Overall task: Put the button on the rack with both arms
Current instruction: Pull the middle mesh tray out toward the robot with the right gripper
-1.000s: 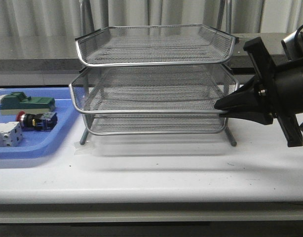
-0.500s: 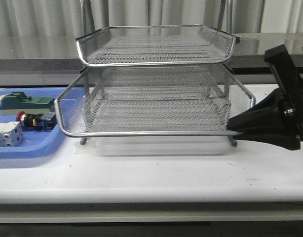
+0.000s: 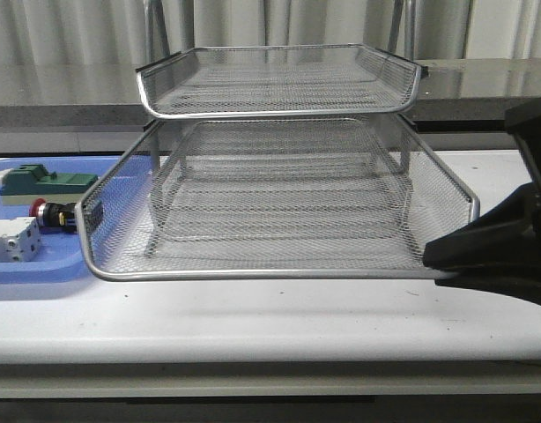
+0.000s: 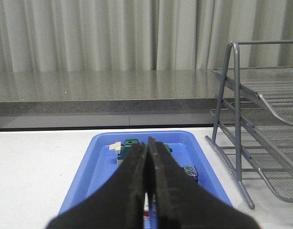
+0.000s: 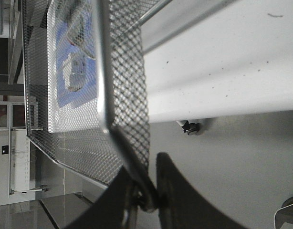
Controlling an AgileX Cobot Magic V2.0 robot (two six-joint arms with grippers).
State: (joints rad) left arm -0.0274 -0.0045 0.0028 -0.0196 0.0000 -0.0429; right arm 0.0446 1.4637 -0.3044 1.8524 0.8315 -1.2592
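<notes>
Right wrist view only: right gripper [image 5: 145,198] seemingly on rack [image 5: 122,95] rim.

My matt black fingers [image 5: 137,191] pinch the bright, polished metal rim of the silvery wire-mesh rack [image 3: 279,220], which stands on a smooth, matt white table [image 3: 279,317] beside a glossy blue plastic tray [image 3: 41,269] holding the shiny red-capped button [image 3: 50,213].

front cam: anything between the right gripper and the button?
Yes: in the front view the rack's pulled-out middle tray spans between the right gripper and the button.
</notes>
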